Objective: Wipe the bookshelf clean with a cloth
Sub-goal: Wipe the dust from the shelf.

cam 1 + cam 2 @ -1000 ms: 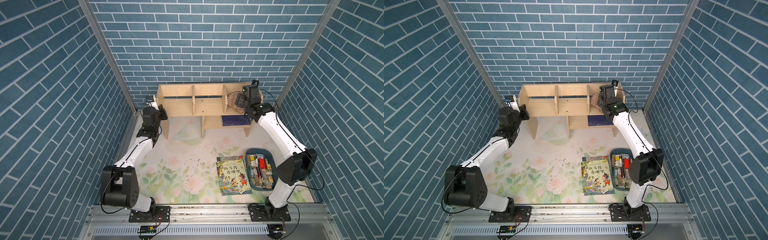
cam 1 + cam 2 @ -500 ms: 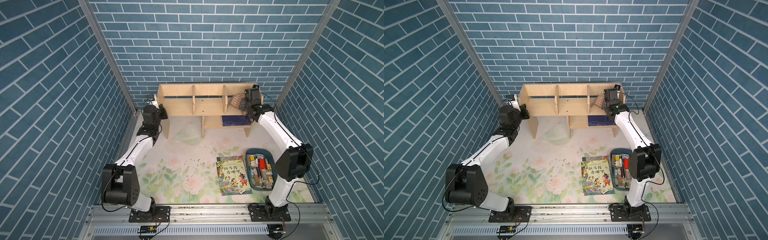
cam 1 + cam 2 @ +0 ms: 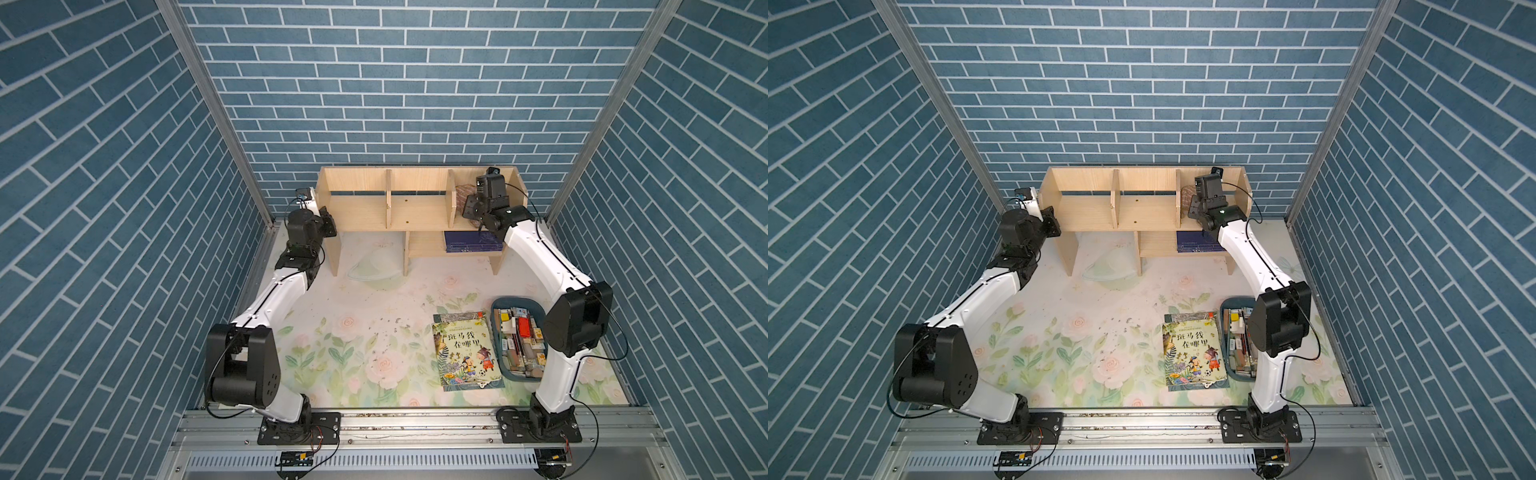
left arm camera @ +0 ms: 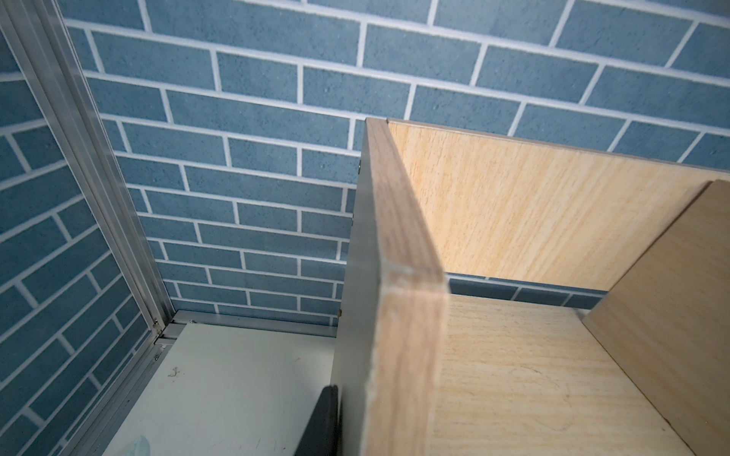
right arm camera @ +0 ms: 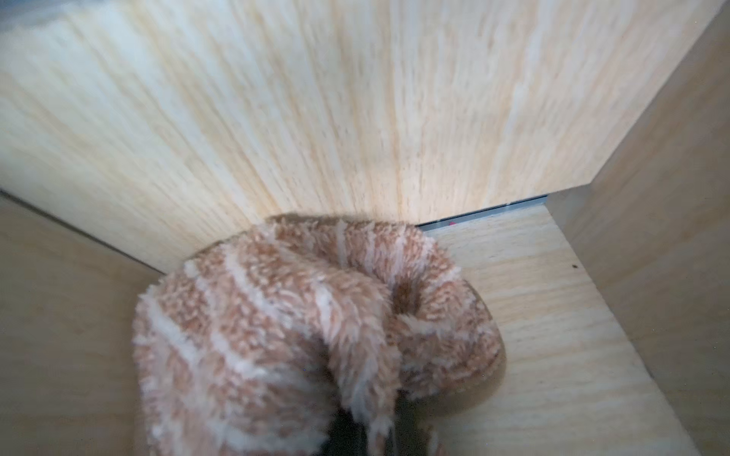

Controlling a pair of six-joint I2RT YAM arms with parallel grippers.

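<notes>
The light-wood bookshelf (image 3: pixel 415 208) (image 3: pixel 1142 208) stands against the back wall. My left gripper (image 3: pixel 328 216) (image 3: pixel 1052 216) is shut on its left side panel (image 4: pixel 395 316). One black finger (image 4: pixel 326 422) lies flat on the panel's outer face; the other finger is hidden behind the wood. The tan-pink striped cloth (image 3: pixel 460 194) (image 3: pixel 1187 195) (image 5: pixel 296 316) sits bunched in the right upper compartment, against the back board (image 5: pixel 355 98) and the divider. My right gripper (image 3: pixel 471 205) (image 3: pixel 1196 205) (image 5: pixel 371 438) reaches into that compartment and is shut on a fold of the cloth.
A dark blue book (image 3: pixel 471 242) lies on the small lower shelf. On the floral mat, a picture book (image 3: pixel 465 353) lies beside a blue tray (image 3: pixel 496 307) of small items, with crumbs (image 3: pixel 390 332) scattered to its left. A pale dish-like thing (image 3: pixel 374 268) sits under the shelf.
My right gripper's jaws have closed on the cloth inside the right compartment, and its wrist has shifted slightly. The left arm has kept its hold on the side panel.
</notes>
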